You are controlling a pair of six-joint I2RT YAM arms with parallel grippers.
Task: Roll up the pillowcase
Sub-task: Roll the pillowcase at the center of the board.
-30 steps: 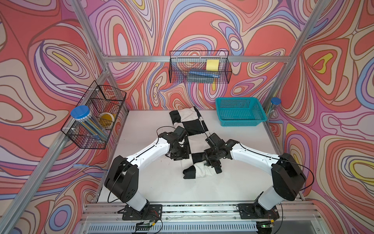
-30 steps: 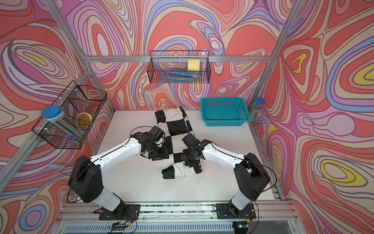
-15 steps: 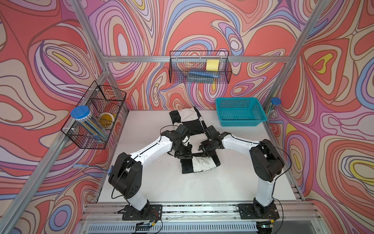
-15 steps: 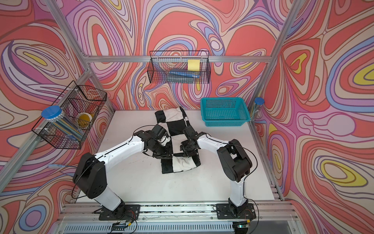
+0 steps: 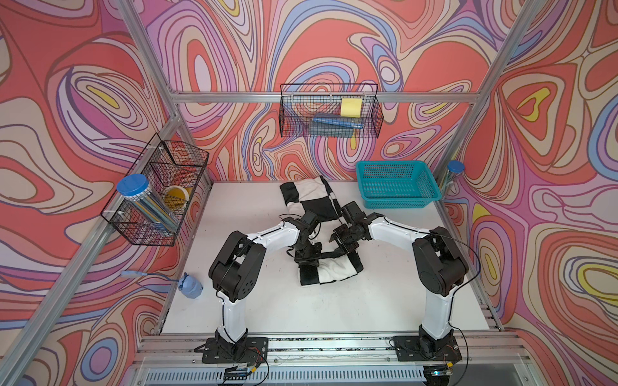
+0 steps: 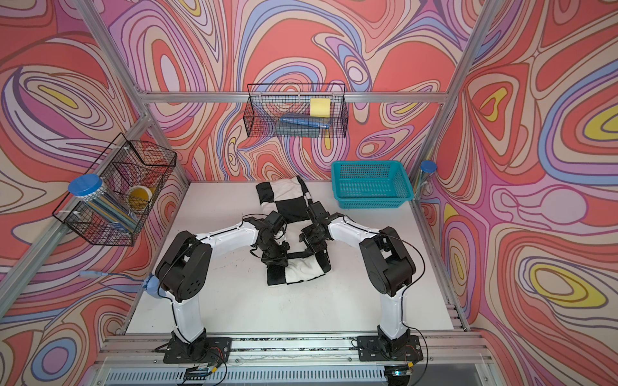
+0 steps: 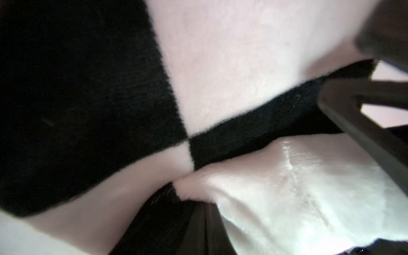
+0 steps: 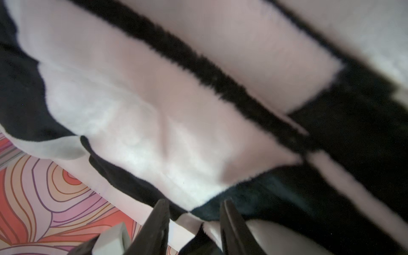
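Left end effector (image 5: 307, 261) has just snapped shut, pinching the left end of the pillowcase (image 5: 329, 271) roll, now turned over in the middle of the table (image 5: 301, 310); the rest trails flat to the back edge. Right end effector (image 5: 348, 251) is easing apart, half open over the roll's right end, so a regrip looks likely.

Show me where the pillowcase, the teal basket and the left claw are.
pillowcase (image 5: 319, 208): in a top view, on a black square of its flat far part.
teal basket (image 5: 398, 202): in a top view, on its near wall.
left claw (image 5: 307, 261): in a top view, between its fingertips, shut on the pillowcase's near end.
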